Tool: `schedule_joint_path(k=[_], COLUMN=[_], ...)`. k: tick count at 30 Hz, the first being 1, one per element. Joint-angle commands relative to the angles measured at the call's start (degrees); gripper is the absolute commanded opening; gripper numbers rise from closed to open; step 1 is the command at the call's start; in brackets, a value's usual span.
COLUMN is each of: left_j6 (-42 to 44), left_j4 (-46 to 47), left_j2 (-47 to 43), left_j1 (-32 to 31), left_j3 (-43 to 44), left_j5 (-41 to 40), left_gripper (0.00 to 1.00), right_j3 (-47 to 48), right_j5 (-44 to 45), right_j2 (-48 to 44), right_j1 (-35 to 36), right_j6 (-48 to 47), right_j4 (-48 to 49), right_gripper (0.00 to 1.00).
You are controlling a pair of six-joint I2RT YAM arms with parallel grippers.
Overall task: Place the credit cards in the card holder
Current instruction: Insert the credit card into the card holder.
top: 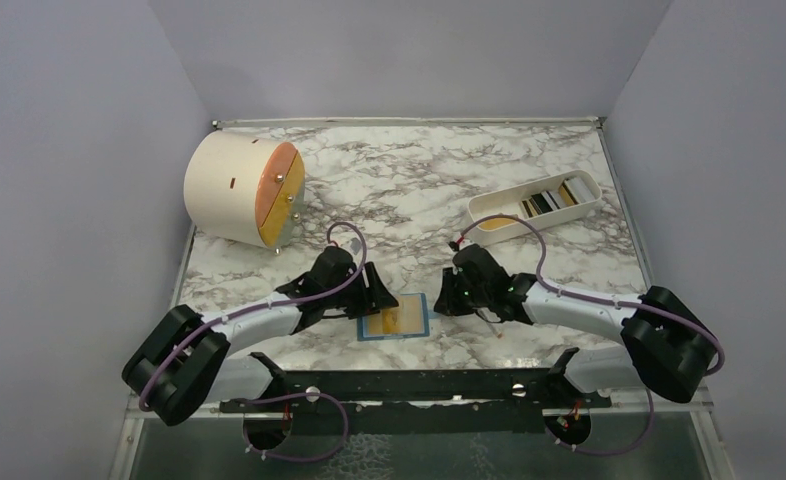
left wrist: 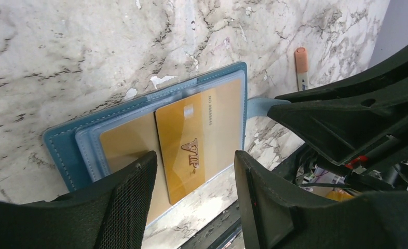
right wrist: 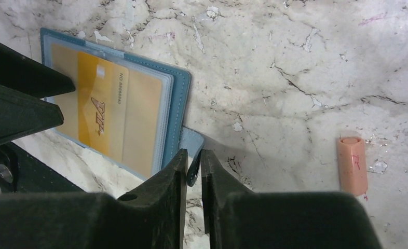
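Note:
The teal-blue card holder [top: 418, 305] lies open on the marble near the front edge, between my two grippers. A gold card marked VIP [left wrist: 184, 148] sits in its clear sleeve, wholly within the holder's edges. It also shows in the right wrist view [right wrist: 99, 111]. My left gripper [left wrist: 194, 181] is open, hovering just above the card's near end, a finger on each side. My right gripper [right wrist: 193, 158] is shut on the holder's blue snap tab [right wrist: 192, 144] at its right edge. More cards [top: 549, 197] stand in the white tray.
A white oblong tray [top: 489, 207] sits at the back right. A cream round drum with an orange face [top: 239, 188] stands at the back left. A pink-capped pen-like stick [right wrist: 352, 165] lies right of the holder. The black front rail [top: 409, 388] runs below the holder.

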Motion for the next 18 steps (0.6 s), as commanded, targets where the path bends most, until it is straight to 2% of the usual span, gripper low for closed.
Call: schedule_joint_path(k=[1,7,18], left_j6=[-1.12,-5.00,-6.06], left_j4=[2.40,8.40,8.76], left_j2=[1.82,3.40,5.89], left_j1=[-0.30,-1.56,-6.01], left_j3=[-1.39,-3.36,1.18], left_j5=[1.64,2.55,0.68], left_gripper=[0.59,0.59,0.58], right_j3=[-0.28,-2.47,-3.49], right_j5=[-0.44,-1.15,-1.15], right_j2=[1.56,2.05,1.99], right_j1=[0.46,0.59,0.81], right_j6=[0.08,1.18,2.00], right_j4=[4.11,6.95,8.86], right_gripper=[0.13,0.09,0.06])
